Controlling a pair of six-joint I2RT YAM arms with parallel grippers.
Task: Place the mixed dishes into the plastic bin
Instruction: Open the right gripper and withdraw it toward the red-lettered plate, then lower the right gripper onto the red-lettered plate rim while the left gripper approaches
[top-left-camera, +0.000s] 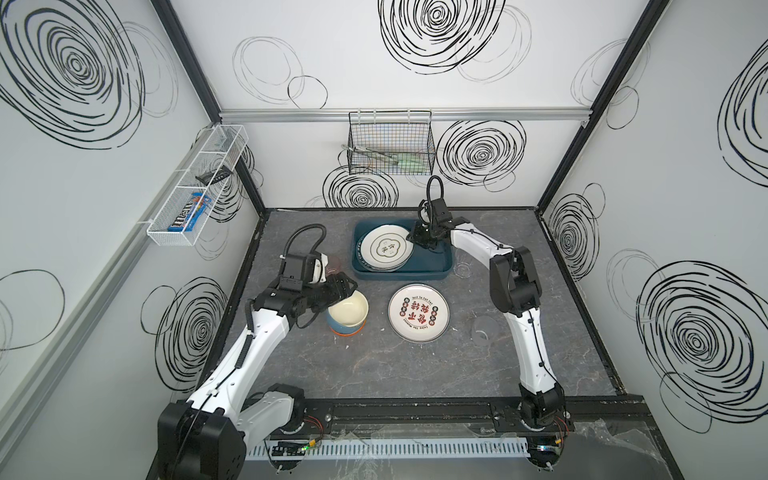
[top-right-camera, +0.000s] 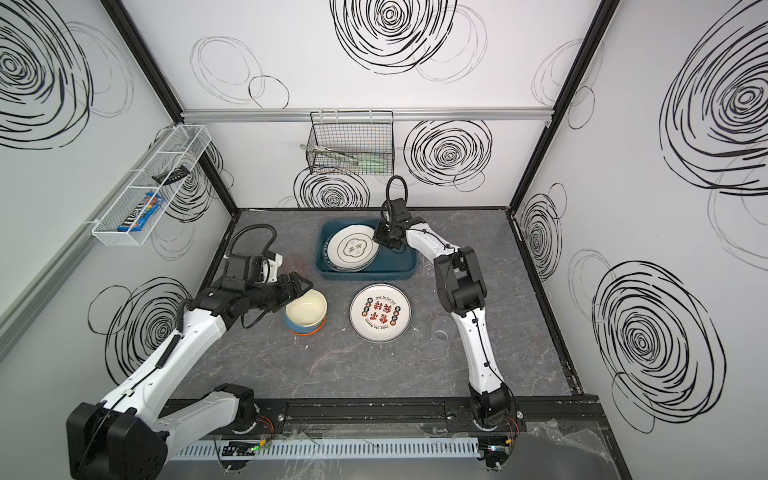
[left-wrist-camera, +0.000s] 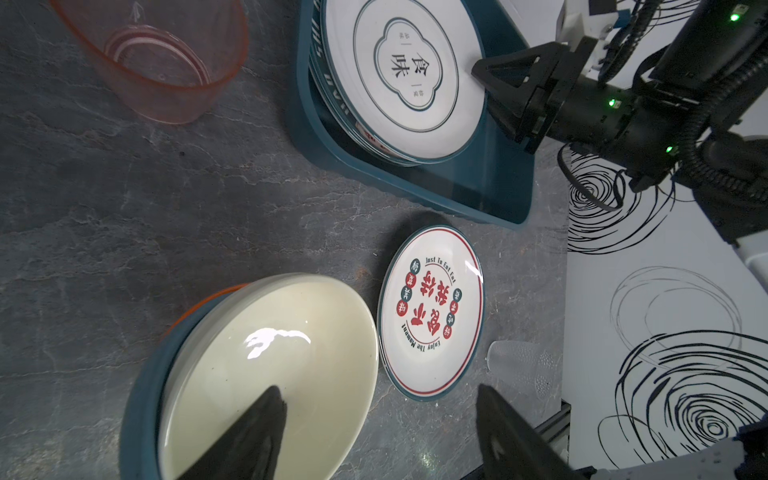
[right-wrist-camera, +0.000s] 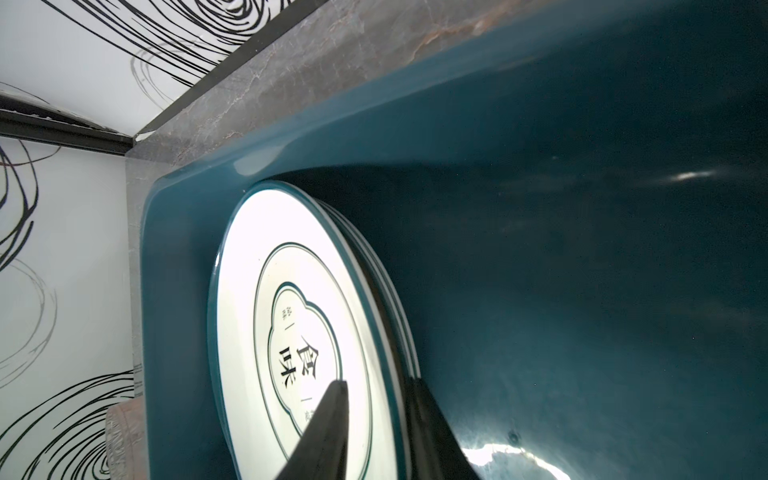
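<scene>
A robot test cell in a lab: white wall panels (top-left-camera: 353, 62) scribbled with black swirls, black frame posts (top-left-camera: 616, 75), a grey stone-look counter (top-left-camera: 374, 374), and two white arms (top-left-camera: 257, 336) mounted on a rail (top-left-camera: 415, 409) along its near edge.

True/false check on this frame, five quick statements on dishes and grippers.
1. Plates are stacked in the plastic bin. True.
2. The red-print plate is in the bin. False: it lies on the table in front of the bin.
3. The left gripper is open over the nested bowls. True.
4. The pink tumbler stands inside the bin. False: it is on the table beside the bin.
5. The right gripper is at the stack's rim. True.
</scene>
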